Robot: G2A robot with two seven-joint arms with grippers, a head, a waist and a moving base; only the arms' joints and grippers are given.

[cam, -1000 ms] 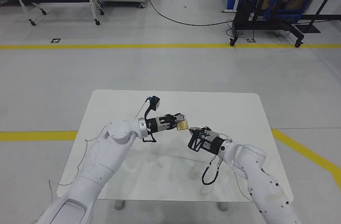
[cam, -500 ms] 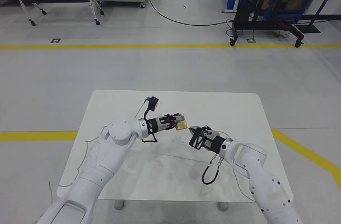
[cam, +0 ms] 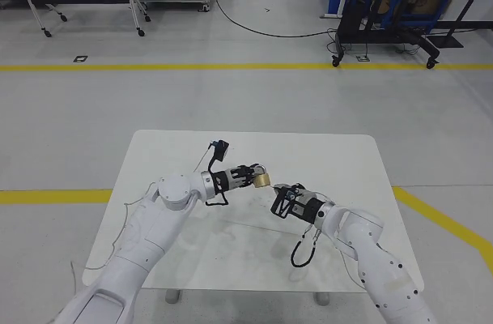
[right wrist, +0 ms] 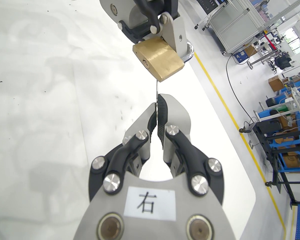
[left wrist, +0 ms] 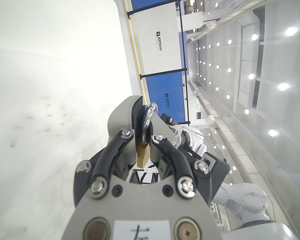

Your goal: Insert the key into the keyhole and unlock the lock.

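Over the middle of the white table [cam: 335, 158], my left gripper [cam: 252, 176] is shut on the brass padlock [cam: 263, 177]. In the left wrist view the fingers [left wrist: 125, 116] clamp its steel shackle [left wrist: 149, 116], with the brass body [left wrist: 143, 156] showing between them. The right gripper [cam: 283, 198] sits just right of the lock, shut on the thin key [right wrist: 156, 89]. In the right wrist view the padlock [right wrist: 162, 61] hangs from the left gripper [right wrist: 165, 33], keyhole [right wrist: 145, 62] facing the camera. The key tip reaches the lock's lower corner, beside the keyhole and not in it.
A black cable [cam: 299, 249] loops under the right forearm above the table. The table's near edge [cam: 230, 287] lies below both arms. Yellow floor lines [cam: 44, 196] run past the table on both sides.
The right gripper with the key has shifted only slightly near the lock. The left gripper holds the padlock almost in the same place.
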